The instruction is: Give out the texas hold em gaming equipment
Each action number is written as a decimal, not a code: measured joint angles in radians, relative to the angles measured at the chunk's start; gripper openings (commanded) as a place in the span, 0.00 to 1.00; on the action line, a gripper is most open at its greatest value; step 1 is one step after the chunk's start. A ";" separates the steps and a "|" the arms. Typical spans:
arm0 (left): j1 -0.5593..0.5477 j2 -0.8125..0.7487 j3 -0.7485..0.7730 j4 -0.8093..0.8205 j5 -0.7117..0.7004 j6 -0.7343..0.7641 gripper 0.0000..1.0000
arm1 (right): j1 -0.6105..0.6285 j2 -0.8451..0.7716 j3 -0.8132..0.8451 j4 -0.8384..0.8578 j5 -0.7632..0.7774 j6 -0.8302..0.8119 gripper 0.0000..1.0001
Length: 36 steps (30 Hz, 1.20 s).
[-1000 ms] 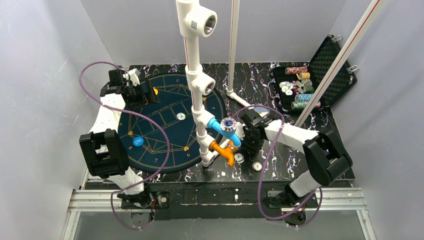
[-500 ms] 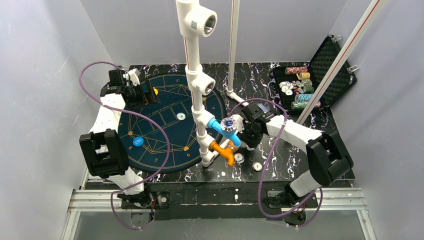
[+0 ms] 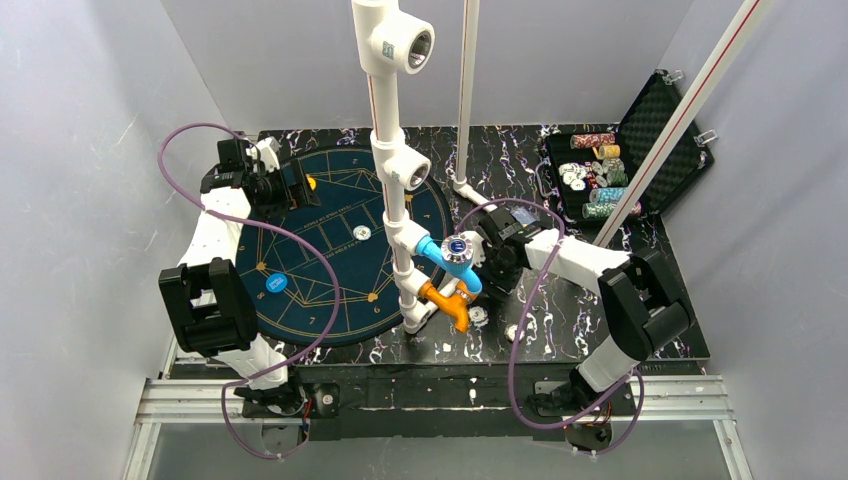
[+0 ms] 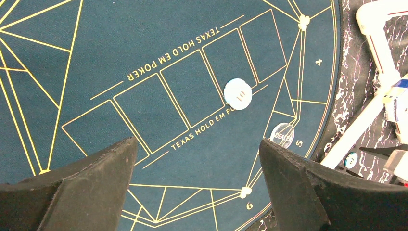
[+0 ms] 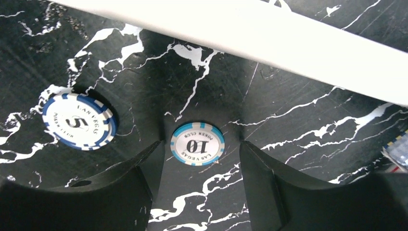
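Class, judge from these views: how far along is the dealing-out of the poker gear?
Done: a white chip and dealer button lie on the mat. In hand: the right claw straddles a blue-edged 10 chip, not gripped. Remaining: the 5 chip and the chip stacks in the case.

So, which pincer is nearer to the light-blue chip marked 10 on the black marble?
Right. The right pincer hangs open just above that chip, which shows between its fingers. The left pincer is far off, over the round felt mat.
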 measured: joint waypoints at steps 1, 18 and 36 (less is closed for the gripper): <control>0.000 0.000 0.000 0.000 0.000 0.000 0.98 | 0.000 0.007 -0.004 0.014 0.001 0.000 0.64; 0.000 0.000 0.000 0.000 0.000 0.000 0.98 | -0.011 0.017 -0.019 0.042 -0.020 0.003 0.36; 0.000 0.000 0.000 0.000 0.000 0.000 0.98 | -0.011 -0.009 0.168 -0.063 -0.043 0.003 0.35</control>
